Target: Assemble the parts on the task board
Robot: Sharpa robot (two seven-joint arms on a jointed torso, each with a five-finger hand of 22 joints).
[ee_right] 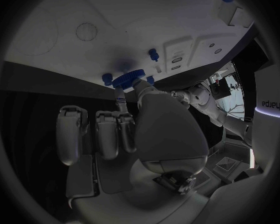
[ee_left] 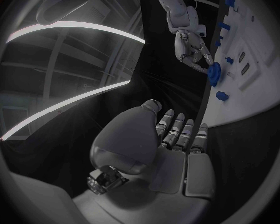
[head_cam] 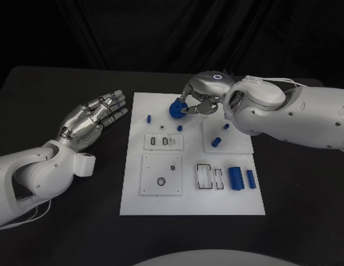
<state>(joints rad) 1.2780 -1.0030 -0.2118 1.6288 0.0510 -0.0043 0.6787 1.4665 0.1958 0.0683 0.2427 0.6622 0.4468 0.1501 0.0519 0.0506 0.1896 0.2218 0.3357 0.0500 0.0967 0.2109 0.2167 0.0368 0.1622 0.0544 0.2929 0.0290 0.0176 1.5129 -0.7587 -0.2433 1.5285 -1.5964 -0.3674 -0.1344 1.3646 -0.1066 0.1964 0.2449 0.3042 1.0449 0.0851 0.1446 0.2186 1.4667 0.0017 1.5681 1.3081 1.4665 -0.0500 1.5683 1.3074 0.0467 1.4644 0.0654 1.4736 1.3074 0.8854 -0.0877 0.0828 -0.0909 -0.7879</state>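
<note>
The left hand hovers over the desk at nine o'clock of the task board, fingers spread, grasping nothing; on the board, small blue pegs stand toward its far edge while two blue cylinders lie loose at four o'clock, so much assembly seemingly remains; at twelve o'clock the right hand pinches the blue gear, which sits at its fingertips, just above the board.
</note>
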